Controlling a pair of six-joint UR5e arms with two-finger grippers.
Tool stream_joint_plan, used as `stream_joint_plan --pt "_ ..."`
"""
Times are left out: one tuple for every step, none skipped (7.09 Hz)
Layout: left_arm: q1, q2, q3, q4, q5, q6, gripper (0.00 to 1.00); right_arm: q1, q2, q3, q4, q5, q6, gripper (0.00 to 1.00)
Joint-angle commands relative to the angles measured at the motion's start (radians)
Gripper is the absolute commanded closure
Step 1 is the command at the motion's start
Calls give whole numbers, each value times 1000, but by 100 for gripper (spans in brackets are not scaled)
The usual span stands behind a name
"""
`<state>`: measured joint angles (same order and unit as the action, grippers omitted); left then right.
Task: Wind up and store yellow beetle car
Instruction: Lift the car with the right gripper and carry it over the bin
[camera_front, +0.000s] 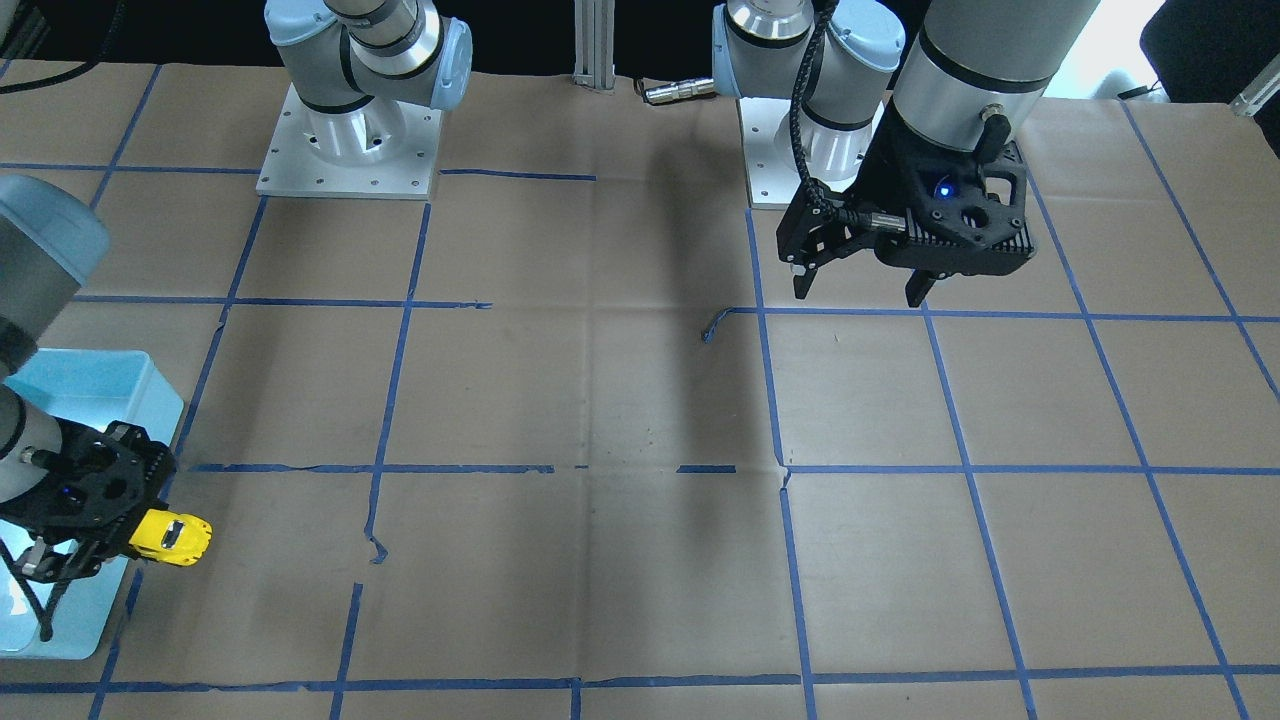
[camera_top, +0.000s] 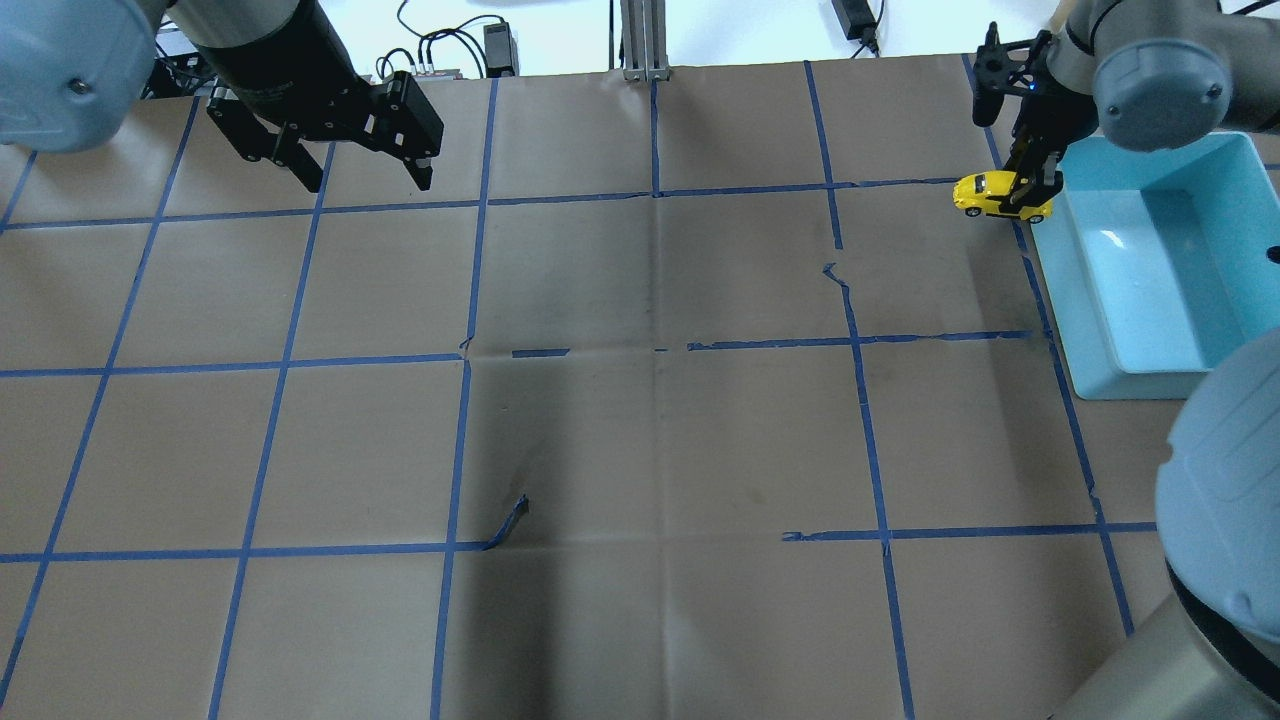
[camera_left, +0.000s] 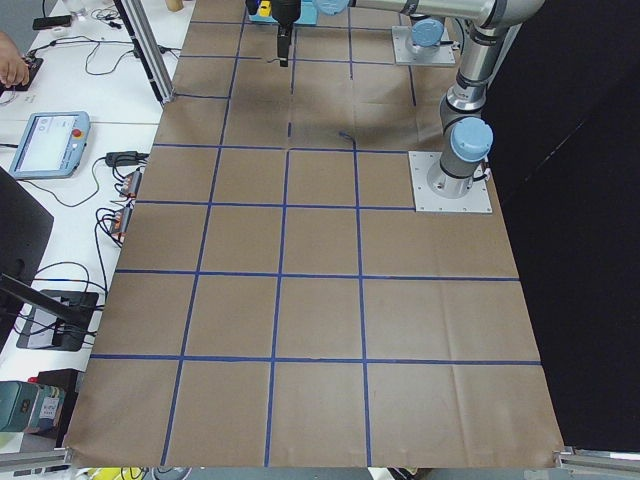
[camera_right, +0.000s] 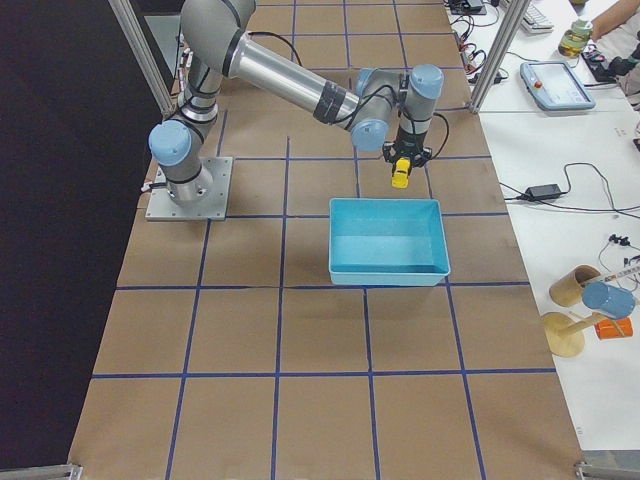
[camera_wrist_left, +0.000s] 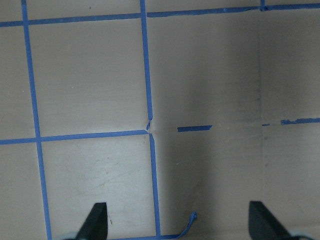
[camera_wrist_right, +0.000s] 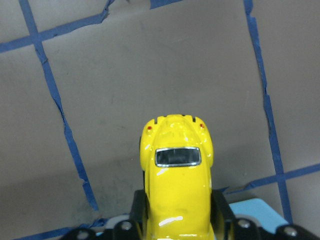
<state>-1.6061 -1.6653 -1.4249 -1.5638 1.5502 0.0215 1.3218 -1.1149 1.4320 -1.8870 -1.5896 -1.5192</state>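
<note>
The yellow beetle car (camera_front: 172, 535) is clamped between the fingers of my right gripper (camera_front: 148, 540). It hangs over the brown paper just outside the long side of the light-blue bin (camera_front: 95, 365). The overhead view shows the car (camera_top: 998, 195) in the right gripper (camera_top: 1032, 192) beside the bin (camera_top: 1140, 385). The right wrist view shows the car (camera_wrist_right: 176, 170) nose-out between the jaws, with the bin's rim just below. My left gripper (camera_front: 858, 292) is open and empty, raised above the table near its base; it also shows in the overhead view (camera_top: 365, 180).
Brown paper with a blue tape grid covers the table (camera_top: 660, 420). Loose tape ends curl up at mid-table (camera_top: 508, 522). The two arm bases (camera_front: 350, 140) stand at the robot's edge. An operator desk with a tablet and cables (camera_right: 555, 85) runs along one side of the table.
</note>
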Motion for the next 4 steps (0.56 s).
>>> stream_joint_plan --pt "0 -1 0 1 -1 0 1 -12 -22 -112 179 -12 231 76" --pt "0 -2 0 -1 -1 0 1 -42 -35 -120 210 -12 331 77" --pt "0 -2 0 1 1 0 1 -67 -43 -123 200 -10 414 77" --pt "0 -2 0 -1 -1 0 1 -113 -46 -140 195 -10 521 77"
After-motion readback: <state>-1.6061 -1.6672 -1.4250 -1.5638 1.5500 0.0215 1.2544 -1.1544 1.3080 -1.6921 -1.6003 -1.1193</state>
